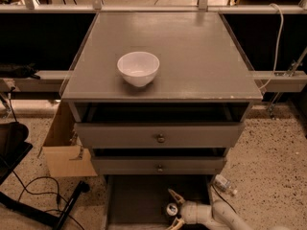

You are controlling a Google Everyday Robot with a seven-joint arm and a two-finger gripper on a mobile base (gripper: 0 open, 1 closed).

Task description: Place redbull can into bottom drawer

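The redbull can stands upright on the floor of the pulled-out bottom drawer, near its right front; I see mainly its silver top. My gripper reaches in from the lower right. Its two pale fingers are spread on either side of the can, with a little gap showing, so it is open around the can. The white arm runs off the bottom right edge.
A white bowl sits on the grey cabinet top. Two upper drawers with brass knobs are partly open. A small clear bottle lies on the floor right of the drawer. A cardboard box and cables are at left.
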